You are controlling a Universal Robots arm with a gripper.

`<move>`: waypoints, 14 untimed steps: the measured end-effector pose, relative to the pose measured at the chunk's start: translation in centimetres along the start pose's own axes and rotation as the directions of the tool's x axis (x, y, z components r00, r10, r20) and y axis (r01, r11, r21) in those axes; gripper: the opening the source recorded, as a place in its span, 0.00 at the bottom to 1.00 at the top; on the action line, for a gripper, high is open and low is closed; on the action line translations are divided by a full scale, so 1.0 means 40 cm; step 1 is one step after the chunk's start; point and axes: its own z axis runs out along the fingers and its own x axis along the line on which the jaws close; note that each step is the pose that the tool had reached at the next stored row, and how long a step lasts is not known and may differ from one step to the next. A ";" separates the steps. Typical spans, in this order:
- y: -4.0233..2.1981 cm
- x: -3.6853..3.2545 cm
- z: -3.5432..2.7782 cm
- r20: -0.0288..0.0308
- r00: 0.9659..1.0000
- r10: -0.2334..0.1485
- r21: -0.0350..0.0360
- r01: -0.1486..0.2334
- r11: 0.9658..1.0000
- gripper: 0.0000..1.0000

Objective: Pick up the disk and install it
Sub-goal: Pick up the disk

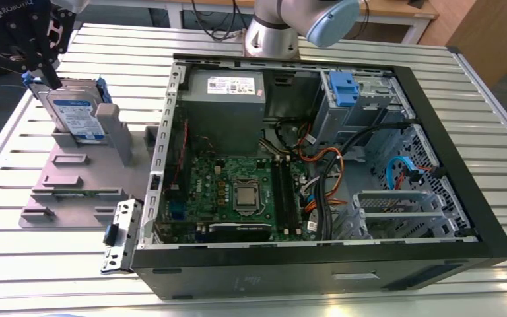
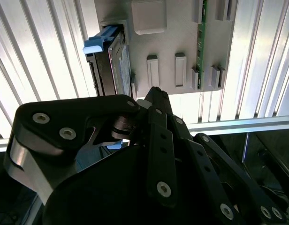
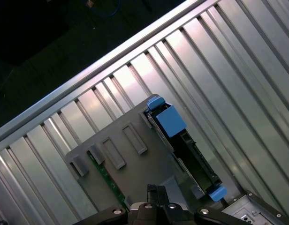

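Gripper: seen closest in both wrist views [image 2: 154,91] [image 3: 155,188], with its fingers drawn together and nothing held between them. In the exterior view it [image 1: 51,78] is poised just above the disk's top edge; whether they touch cannot be told.
Disk: stood upright on edge [image 1: 77,115] in a slot of the holder, at the exterior view's left, outside the case. It is seen edge-on in both wrist views [image 2: 114,65] [image 3: 184,145].
Rails: blue plastic [image 3: 170,119], fitted along the disk's sides.
Holder: grey plate [image 1: 68,178] laid on the table just beside the case. A green circuit strip [image 1: 77,194] is set on edge in another of its slots.
Case: black tower [image 1: 324,264] laid on its side with the panel off. A motherboard [image 1: 236,191], a grey power supply [image 1: 227,99] and cables [image 1: 342,165] are held inside.
Drive cage: metal [image 1: 359,112], in the case's far corner, topped by a blue clip [image 1: 342,89]. Its contents cannot be made out.
Table: slatted metal [image 1: 465,72].
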 end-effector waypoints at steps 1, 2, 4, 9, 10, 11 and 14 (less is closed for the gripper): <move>0.000 0.000 0.000 0.000 1.000 -0.001 0.000 0.001 1.000 0.11; 0.000 0.000 0.000 0.000 1.000 -0.001 0.000 0.001 1.000 0.11; 0.000 0.000 0.000 0.000 1.000 -0.002 0.000 0.002 1.000 0.11; 0.000 0.000 0.000 0.000 1.000 -0.005 0.000 0.005 1.000 0.11; 0.000 0.000 0.000 0.000 1.000 -0.005 0.000 0.005 1.000 0.11; 0.000 0.000 0.000 0.000 1.000 -0.006 0.000 0.006 1.000 0.11; 0.000 0.000 0.000 0.000 1.000 -0.007 0.000 0.007 1.000 0.11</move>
